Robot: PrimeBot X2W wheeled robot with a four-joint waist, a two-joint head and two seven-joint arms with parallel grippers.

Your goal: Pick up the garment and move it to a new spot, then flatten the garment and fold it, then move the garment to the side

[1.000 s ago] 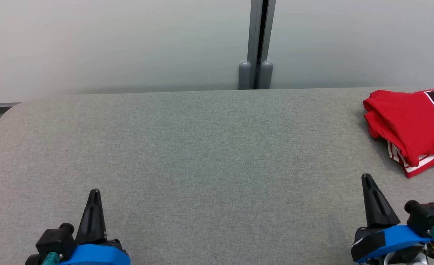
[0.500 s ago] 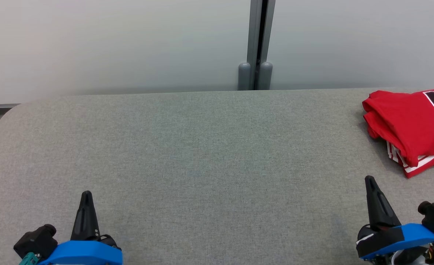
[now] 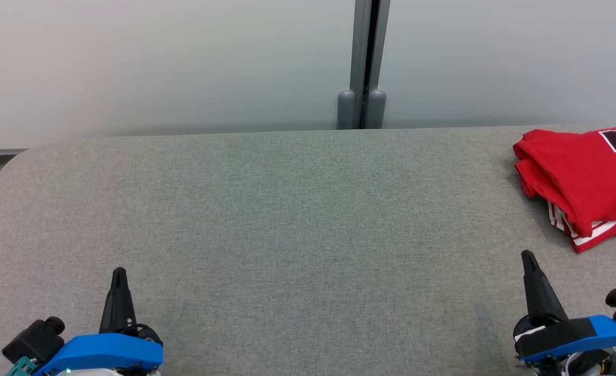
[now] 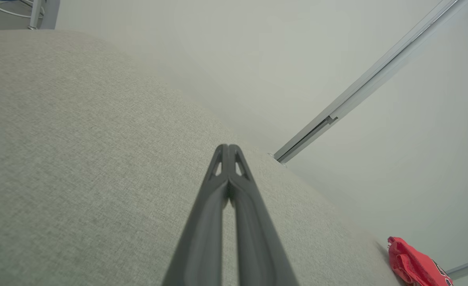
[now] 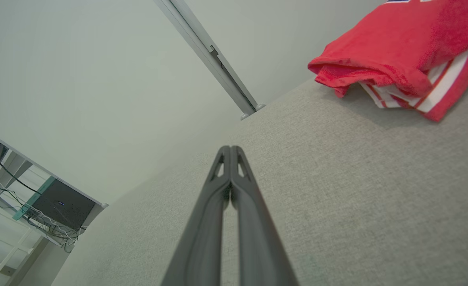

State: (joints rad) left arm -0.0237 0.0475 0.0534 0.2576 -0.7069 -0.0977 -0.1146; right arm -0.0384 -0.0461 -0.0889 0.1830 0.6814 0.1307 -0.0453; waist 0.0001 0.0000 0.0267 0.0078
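Grey fabric surface (image 3: 287, 219), pale wall panels (image 3: 156, 62) behind, grey metal post (image 3: 361, 52) between them, soft even light

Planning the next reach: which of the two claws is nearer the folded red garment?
The right claw, at the head view's lower right, close below the red garment. The left claw sits far across the grey surface at lower left.
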